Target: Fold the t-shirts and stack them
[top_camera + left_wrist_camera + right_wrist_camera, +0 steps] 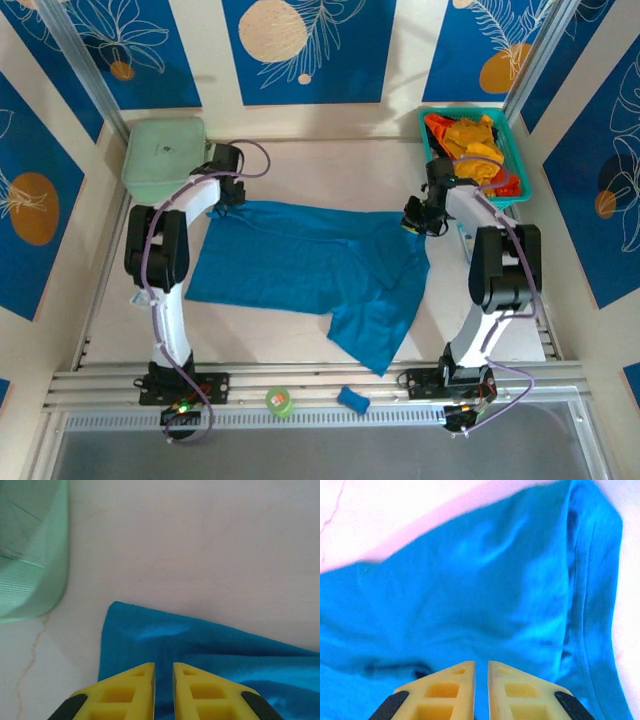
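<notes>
A medium blue t-shirt (300,260) lies spread across the table's middle, with one part trailing toward the near edge. My left gripper (228,205) is at its far left corner. In the left wrist view the yellow fingers (135,690) stand almost together, with the blue t-shirt (210,650) in the thin gap of the left gripper (164,667). My right gripper (412,222) is at the shirt's far right edge. In the right wrist view the right gripper (481,664) is likewise closed to a thin gap over the rumpled blue t-shirt (470,595). Yellow-orange t-shirts (470,140) and a red-orange one (505,183) sit bunched in the basket.
A teal plastic basket (522,160) stands at the back right, close behind my right arm. A mint-green square case (160,150) sits at the back left, and its edge (30,555) is close to my left fingers. A green tape roll (279,401) and a small blue object (352,400) lie on the front rail.
</notes>
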